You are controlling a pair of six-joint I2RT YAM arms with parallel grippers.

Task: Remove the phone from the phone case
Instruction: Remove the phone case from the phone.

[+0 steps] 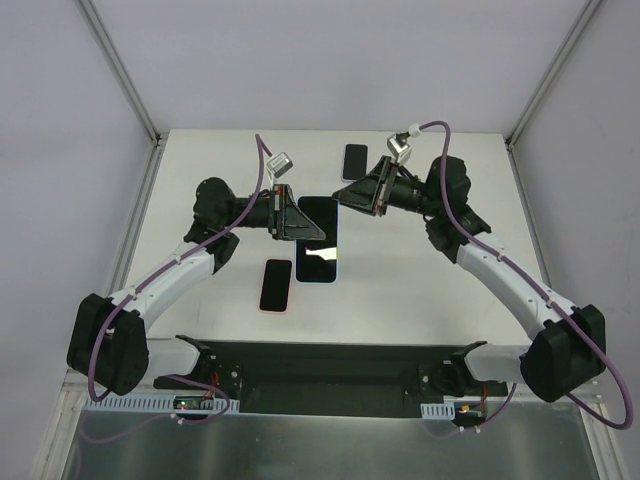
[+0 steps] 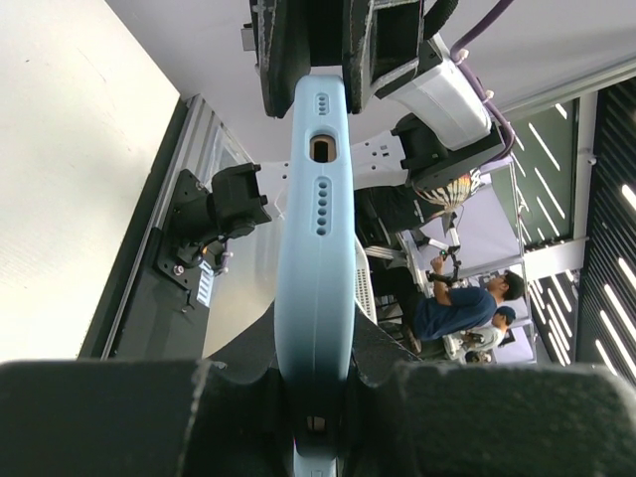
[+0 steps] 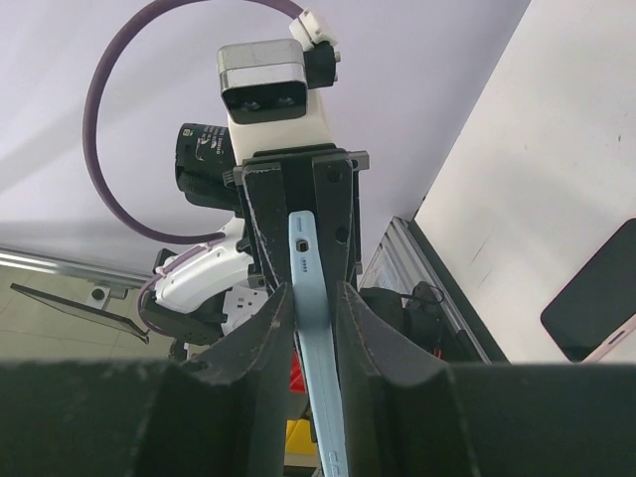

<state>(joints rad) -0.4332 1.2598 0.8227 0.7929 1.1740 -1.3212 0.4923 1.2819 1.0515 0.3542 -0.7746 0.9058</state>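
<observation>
Phone: dark-screened smartphone in a pale blue soft case, held at mid-desk between the two arms, screen up in the top view; it is well clear of the white desk.
Left gripper: nearly shut, clamped across the case's left long edge; its wrist view looks along the blue rim with the port cut-out and speaker holes.
Right gripper: part open at the case's far right corner; its wrist view shows the blue edge between both fingers.
Other items: pink-edged phone lying flat near the left arm; small black phone at the far side of the desk. Both well apart from the grip.
Step in hand: judged as setting up the two-sided hold before peeling; phone looks seated in the case, no gap seen.
Next move: likely one gripper anchors while the other flexes the soft rim back off a corner so the handset can slide free; slipping off the thin edge is the risk.
</observation>
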